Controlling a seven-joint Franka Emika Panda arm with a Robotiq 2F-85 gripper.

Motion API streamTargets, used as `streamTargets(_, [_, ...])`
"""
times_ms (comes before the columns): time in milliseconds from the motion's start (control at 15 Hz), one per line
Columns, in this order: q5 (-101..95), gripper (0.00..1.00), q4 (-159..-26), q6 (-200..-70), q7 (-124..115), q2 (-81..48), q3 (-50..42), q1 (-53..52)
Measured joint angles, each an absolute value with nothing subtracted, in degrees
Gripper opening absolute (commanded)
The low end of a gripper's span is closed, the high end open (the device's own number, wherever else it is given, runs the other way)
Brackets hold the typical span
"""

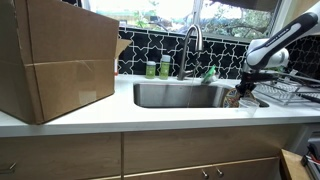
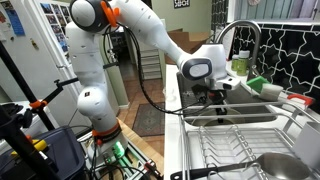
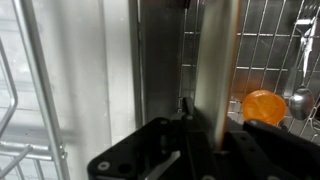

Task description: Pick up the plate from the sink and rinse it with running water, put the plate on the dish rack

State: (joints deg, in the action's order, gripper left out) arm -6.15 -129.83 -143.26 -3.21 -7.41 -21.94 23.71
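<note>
In my wrist view the plate (image 3: 215, 70) is a blurred edge-on strip, its pattern unreadable

My gripper (image 3: 213, 138) is matt black plastic; the plate (image 3: 215, 70) looks glossy. The sink (image 1: 180, 96) is brushed steel, the rack (image 2: 235, 150) shiny wire, the counter (image 1: 150, 117) smooth white, the box (image 1: 60, 60) matt cardboard.

Kitchen: steel sink (image 1: 180, 96), gooseneck faucet (image 1: 192, 42), tiled backsplash (image 1: 140, 50).
</note>
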Motion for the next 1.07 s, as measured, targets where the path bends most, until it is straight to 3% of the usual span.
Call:
streamTargets(467, [10.0,0.03,-126.2,-133.8,4.3,-3.6,-22.1,24.7])
streamTargets(933, [25.6,0.03,-125.3,-133.0,13.8,2.0,-22.3,24.7])
streamTargets(1000, [28.2,0.11,-125.3,-133.0,15.7,3.2,-22.5,24.7])
streamTargets(1067, [29.8,0.11,-125.3,-133.3,18.1,4.5,-22.7,24.7])
